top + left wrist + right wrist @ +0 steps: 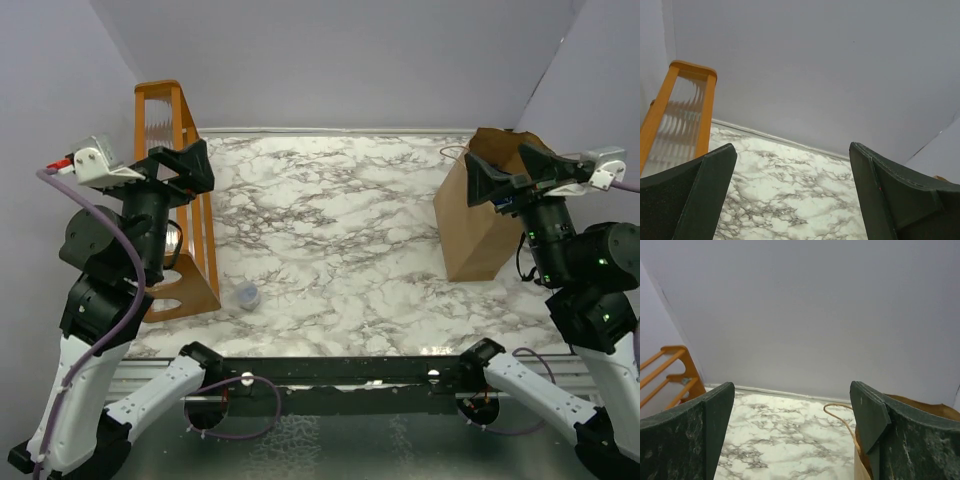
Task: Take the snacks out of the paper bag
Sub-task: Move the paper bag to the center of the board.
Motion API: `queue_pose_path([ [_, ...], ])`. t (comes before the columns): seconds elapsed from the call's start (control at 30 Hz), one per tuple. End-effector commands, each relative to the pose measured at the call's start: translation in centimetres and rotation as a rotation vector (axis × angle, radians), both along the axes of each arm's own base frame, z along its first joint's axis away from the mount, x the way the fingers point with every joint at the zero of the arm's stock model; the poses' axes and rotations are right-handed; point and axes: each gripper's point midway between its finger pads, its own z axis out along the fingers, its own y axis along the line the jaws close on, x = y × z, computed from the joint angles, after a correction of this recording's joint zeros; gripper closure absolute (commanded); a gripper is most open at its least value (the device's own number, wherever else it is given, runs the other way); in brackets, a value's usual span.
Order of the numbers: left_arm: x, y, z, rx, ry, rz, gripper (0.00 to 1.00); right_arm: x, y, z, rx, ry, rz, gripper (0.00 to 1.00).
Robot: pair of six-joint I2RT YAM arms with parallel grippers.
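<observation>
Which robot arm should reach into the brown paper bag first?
Right, probably: the right gripper hovers open at the mouth of the paper bag, while the left gripper is across the table by the orange rack.

Paper bag (478, 235) upright on table (330, 230), far right. Rack (190, 220) at left edge. Cap (246, 294) on table, just right of rack's near end. Right gripper (478, 182) at bag's mouth; left gripper (198, 168) beside rack.
</observation>
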Motion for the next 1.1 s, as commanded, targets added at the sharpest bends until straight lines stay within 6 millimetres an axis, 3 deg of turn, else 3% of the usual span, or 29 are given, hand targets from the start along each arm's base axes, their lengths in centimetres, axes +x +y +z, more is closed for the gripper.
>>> queue_pose_path([
  [0.0,2.0,-1.5,0.5,0.018,-0.029,-0.050,0.01,2.0,-0.3,-2.1,0.027,0.059,-0.050,0.01],
  [0.23,5.7,-3.3,-0.3,0.066,-0.033,-0.103,0.01,5.2,-1.3,-6.3,0.015,0.167,-0.141,0.01],
  [0.47,8.9,-7.0,-3.0,0.135,-0.006,-0.235,0.01,8.4,-1.9,-12.1,-0.016,0.328,-0.208,0.01],
  [0.57,9.6,-8.8,-4.4,0.164,0.002,-0.299,0.01,9.3,-0.7,-14.0,-0.061,0.394,-0.148,0.01],
  [0.7,9.6,-11.2,-6.2,0.202,-0.008,-0.390,0.01,10.7,-2.0,-16.8,-0.036,0.505,-0.241,0.01],
  [0.83,9.3,-13.1,-8.0,0.247,-0.003,-0.461,0.01,11.3,-1.3,-17.7,-0.079,0.528,-0.203,0.01],
  [0.97,9.2,-14.8,-9.4,0.270,0.006,-0.526,0.01,11.5,-1.2,-17.5,-0.036,0.543,-0.195,0.01],
  [1.07,9.0,-15.7,-10.3,0.282,0.013,-0.570,0.01,11.9,-0.2,-17.5,-0.100,0.558,-0.142,0.01],
])
